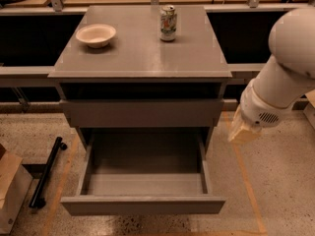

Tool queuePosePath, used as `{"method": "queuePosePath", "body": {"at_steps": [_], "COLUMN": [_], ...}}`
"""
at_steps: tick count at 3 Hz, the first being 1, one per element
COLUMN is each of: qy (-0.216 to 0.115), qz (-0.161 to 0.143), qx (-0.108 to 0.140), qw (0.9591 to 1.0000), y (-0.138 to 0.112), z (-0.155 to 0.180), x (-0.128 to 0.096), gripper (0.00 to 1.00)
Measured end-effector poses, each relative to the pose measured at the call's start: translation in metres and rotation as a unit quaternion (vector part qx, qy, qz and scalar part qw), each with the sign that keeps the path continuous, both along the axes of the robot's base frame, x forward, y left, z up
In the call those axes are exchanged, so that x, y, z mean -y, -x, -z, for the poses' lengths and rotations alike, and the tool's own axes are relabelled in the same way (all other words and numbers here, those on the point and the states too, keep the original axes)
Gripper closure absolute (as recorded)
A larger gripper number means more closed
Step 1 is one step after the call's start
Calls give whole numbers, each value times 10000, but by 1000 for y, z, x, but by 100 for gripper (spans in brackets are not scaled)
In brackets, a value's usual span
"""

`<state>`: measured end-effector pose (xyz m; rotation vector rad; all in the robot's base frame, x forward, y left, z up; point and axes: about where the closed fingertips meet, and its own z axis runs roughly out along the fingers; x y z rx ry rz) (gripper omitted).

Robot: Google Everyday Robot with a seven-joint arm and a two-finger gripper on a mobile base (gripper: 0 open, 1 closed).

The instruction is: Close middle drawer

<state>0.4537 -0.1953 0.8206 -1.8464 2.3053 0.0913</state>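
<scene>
The middle drawer is pulled far out of the grey cabinet toward me. Its plain flat front is low in the view and its grey box interior looks empty. Above it, the taller top drawer front sits nearly flush, with a dark gap over it. The lowest drawer is hidden under the open one. My gripper is a tan piece at the end of the white arm. It hangs to the right of the cabinet, level with the open drawer's back right corner and apart from it.
A cream bowl and a drink can stand on the cabinet top. A black bar and a cardboard box lie on the speckled floor at the left. Dark shelving runs behind the cabinet.
</scene>
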Motion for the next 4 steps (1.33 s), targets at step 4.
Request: {"method": "queuePosePath", "body": {"at_steps": [4], "qy": [-125], "qz": [-316], "qx": [-636], "qw": [9974], "y": [8], "z": [126], "x": [-27], "gripper": [100]}}
